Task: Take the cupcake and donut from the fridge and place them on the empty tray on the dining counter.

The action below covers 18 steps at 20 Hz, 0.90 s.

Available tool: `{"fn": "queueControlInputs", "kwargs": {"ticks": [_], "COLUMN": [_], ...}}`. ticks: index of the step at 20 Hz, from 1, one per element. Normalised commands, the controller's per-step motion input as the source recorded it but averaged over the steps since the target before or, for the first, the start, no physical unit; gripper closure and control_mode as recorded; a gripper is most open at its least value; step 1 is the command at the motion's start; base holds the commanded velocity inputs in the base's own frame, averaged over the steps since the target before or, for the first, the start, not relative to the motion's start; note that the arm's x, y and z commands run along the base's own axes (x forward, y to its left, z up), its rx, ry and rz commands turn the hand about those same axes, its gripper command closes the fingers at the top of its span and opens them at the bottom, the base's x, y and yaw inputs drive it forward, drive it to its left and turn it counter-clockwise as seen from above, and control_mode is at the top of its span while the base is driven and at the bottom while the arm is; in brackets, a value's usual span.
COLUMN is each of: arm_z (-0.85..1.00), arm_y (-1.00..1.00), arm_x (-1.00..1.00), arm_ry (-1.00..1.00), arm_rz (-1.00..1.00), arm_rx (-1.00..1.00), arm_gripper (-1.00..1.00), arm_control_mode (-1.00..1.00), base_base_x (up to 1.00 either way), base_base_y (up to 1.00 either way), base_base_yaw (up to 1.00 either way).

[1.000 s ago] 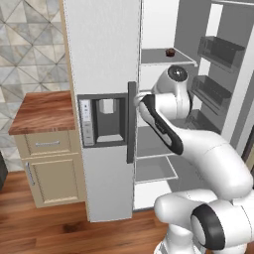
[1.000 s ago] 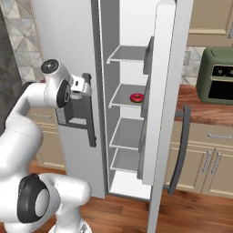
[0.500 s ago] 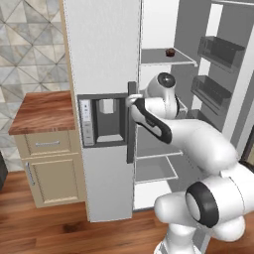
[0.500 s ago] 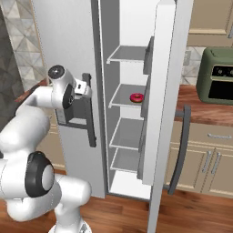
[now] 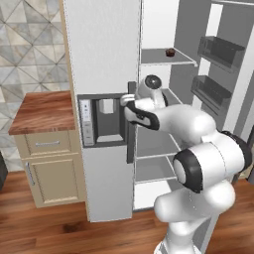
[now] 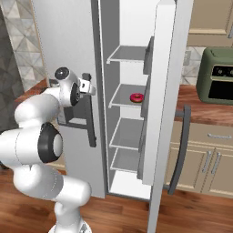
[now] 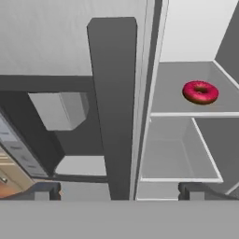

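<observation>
The tall silver-grey fridge (image 6: 68,41) stands with its right door swung open, showing white shelves stacked inside. On the top white shelf (image 5: 154,57) sits the tiny dark brown cupcake (image 5: 170,52), near the shelf's right edge. On a middle white shelf (image 7: 172,93) lies the glossy pink-red ring donut (image 7: 200,92), flat, hole upward, toward the shelf's right side and close to its front edge. The lower white shelf (image 7: 165,154) just below it is bare.
</observation>
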Motion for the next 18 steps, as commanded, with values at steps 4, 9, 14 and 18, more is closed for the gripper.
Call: {"fn": "queueControlInputs", "kwargs": {"ticks": [4,9,14,18], "arm_z": [-0.15,-0.14,-0.19,-0.21], "arm_y": [0.06,0.00,0.00,0.00], "arm_x": [0.63,0.54,0.52,0.53], "arm_ry": [0.00,0.01,0.00,0.00], "arm_rz": [0.00,0.00,0.00,0.00], "arm_rx": [-0.01,0.00,0.00,0.00], "arm_gripper": [-1.00,-1.00,-1.00,-1.00], "arm_control_mode": [-1.00,-1.00,-1.00,-1.00], "base_base_x": [0.00,0.00,0.00,0.00], "base_base_y": [0.00,0.00,0.00,0.00], "base_base_yaw": [0.00,0.00,0.00,0.00]}}
